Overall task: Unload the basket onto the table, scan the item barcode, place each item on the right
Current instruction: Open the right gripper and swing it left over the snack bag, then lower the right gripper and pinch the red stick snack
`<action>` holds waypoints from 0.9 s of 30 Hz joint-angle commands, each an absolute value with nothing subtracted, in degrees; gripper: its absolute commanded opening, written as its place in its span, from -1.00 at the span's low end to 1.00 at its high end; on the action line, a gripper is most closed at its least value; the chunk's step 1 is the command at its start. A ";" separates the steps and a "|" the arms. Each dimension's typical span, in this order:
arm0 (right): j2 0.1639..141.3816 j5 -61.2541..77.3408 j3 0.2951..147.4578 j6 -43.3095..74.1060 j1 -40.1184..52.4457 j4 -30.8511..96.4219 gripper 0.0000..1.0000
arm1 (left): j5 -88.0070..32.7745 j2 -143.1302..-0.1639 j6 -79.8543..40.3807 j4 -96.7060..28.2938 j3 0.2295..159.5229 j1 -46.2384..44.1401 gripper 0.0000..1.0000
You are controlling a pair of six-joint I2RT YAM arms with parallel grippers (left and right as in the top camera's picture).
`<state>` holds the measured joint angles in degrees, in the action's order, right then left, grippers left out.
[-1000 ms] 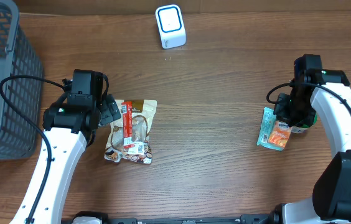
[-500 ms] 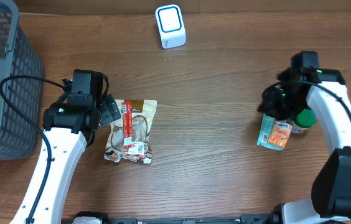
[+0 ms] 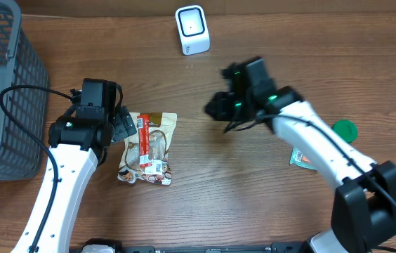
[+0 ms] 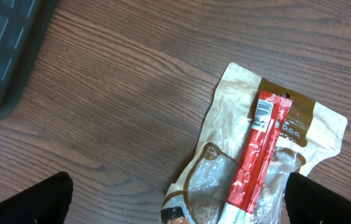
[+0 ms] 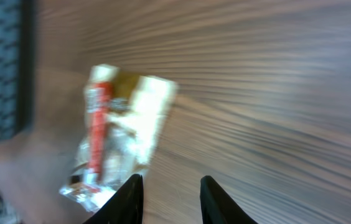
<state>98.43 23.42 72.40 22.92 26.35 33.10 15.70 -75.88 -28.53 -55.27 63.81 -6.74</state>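
Fingers first: the left fingers (image 4: 32, 199) are spread as wide as they go with nothing in them, and the right fingers (image 5: 129, 202) are parted only a little, also with nothing between them. Across the wooden bench (image 3: 254, 204), the grey basket (image 3: 1, 84) sits at the far left edge. The left arm (image 3: 64, 183) hangs by the snack packet (image 3: 147, 147), and the right arm (image 3: 317, 140) reaches into the middle. The packet lies flat just beside the left fingers, on their inner side. Its long axis runs roughly from the far edge toward the robot, a little tilted. The left arm is clearly the nearer one; the right fingers point at the packet from well apart. The white scanner (image 3: 192, 29) stands at the far edge, well away from the packet. An orange pouch (image 3: 300, 159) peeks out from under the right arm, with a green lid (image 3: 343, 129) near it. A red stick (image 4: 259, 155) lies lengthwise on the packet, with a barcode (image 4: 262, 113) at its far end. A second ago the right fingers were over at that pouch; they have since swung to mid-bench without it, while the left arm has not moved.
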 commanded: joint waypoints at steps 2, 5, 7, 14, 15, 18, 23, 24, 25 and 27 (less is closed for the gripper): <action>98.67 20.51 72.31 28.36 33.78 27.35 -0.37 | 16.47 -75.64 -28.32 -55.24 64.75 -6.76 0.99; 99.46 16.62 72.34 30.48 38.35 23.94 -0.37 | 16.47 -75.64 -28.32 -55.24 64.75 -6.76 1.00; 100.53 15.09 72.31 30.44 41.28 21.69 -0.31 | 16.47 -75.64 -28.32 -55.24 64.75 -6.76 0.99; 105.14 14.59 72.34 30.46 47.51 14.52 0.39 | 16.47 -75.64 -28.32 -55.22 64.75 -6.76 0.99; 105.58 14.59 72.34 30.46 47.70 13.98 0.39 | 16.47 -75.64 -28.32 -55.24 64.75 -6.76 1.00; 106.65 14.59 72.34 30.79 48.21 12.64 0.30 | 16.47 -75.64 -28.32 -55.24 64.75 -6.76 1.00; 108.16 14.66 72.31 33.28 48.38 12.45 0.14 | 16.47 -75.64 -28.32 -55.24 64.75 -6.76 0.99; 108.55 14.59 72.34 33.26 48.62 12.23 0.12 | 16.47 -75.64 -28.32 -55.24 64.75 -6.76 0.99; 109.16 14.57 72.34 33.23 48.90 12.01 0.12 | 16.47 -75.64 -28.32 -55.24 64.75 -6.76 1.00; 110.52 14.59 72.34 33.26 49.50 11.40 0.13 | 16.47 -75.64 -28.32 -55.24 64.75 -6.76 0.99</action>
